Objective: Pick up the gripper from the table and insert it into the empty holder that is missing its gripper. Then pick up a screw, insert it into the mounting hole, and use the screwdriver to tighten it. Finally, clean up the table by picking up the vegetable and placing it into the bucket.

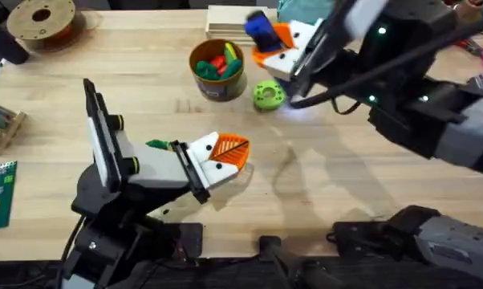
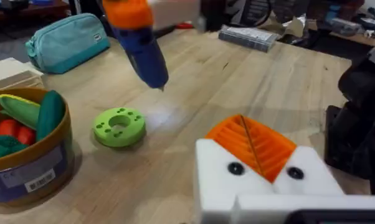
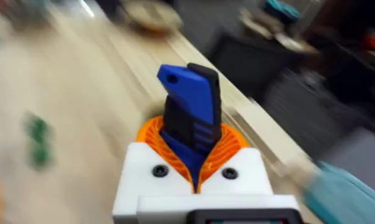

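right hand [image 3: 197,180] clamped on blue screwdriver [image 3: 190,115] | bit pointed down at desk [image 1: 330,160], above green disc [image 2: 119,126] | left hand [image 1: 229,152] closed, empty, nearer me

- The bucket [image 2: 27,163] carries a pale label low on its side, at 7 o'clock in the left wrist view; its print cannot be read.
- No other text is legible.

The screwdriver's [image 3: 190,118] lower end is buried between the right hand's [image 3: 195,163] pads, the tabletop [image 3: 81,93] around it a blur; beside the green disc [image 2: 119,126], the bucket [image 2: 25,155] is cut by the edge, and the vegetable [image 1: 157,145] lies half hidden behind the left hand [image 1: 225,154].
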Robot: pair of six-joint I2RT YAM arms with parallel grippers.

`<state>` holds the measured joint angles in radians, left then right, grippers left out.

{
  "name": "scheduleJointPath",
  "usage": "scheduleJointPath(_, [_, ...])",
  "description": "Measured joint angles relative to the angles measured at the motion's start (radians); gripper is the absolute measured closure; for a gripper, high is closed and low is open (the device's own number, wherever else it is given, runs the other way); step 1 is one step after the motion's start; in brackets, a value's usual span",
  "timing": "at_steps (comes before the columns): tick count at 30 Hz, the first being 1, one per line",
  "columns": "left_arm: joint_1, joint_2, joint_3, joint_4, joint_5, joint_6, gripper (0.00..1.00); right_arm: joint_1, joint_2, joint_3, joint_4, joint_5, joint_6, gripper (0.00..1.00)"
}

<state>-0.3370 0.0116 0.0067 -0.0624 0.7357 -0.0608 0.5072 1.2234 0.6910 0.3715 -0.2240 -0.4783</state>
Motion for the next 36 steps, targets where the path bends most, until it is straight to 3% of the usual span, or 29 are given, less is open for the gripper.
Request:
scheduleJointPath(7, [0.0,0.0,0.0,0.0,0.0,0.0,0.993,-0.143,0.167,0.0,-0.038,0.217,-0.45,0.97])
scheduleJointPath(12, [0.0,0.0,0.0,0.0,0.0,0.0,0.993,-0.224,0.294,0.0,-0.038,0.302,-0.761,0.97])
scheduleJointPath(16, [0.0,0.0,0.0,0.0,0.0,0.0,0.993,-0.273,0.369,0.001,-0.075,0.333,-0.885,0.97])
scheduleJointPath(22, [0.0,0.0,0.0,0.0,0.0,0.0,0.993,-0.289,0.421,0.007,-0.098,0.341,-0.949,0.963])
scheduleJointPath(27, [0.0,0.0,0.0,0.0,0.0,0.0,0.993,-0.289,0.419,0.039,-0.149,0.328,-0.969,0.58])
scheduleJointPath(30, [0.0,0.0,0.0,0.0,0.0,0.0,0.993,-0.288,0.409,0.062,-0.187,0.324,-0.971,0.144])
scheduleJointPath(31, [0.0,0.0,0.0,0.0,0.0,0.0,0.993,-0.288,0.401,0.07,-0.196,0.324,-0.961,0.071])
scheduleJointPath(36, [0.0,0.0,0.0,0.0,0.0,0.0,0.993,-0.289,0.385,0.07,-0.217,0.325,-0.84,0.043])
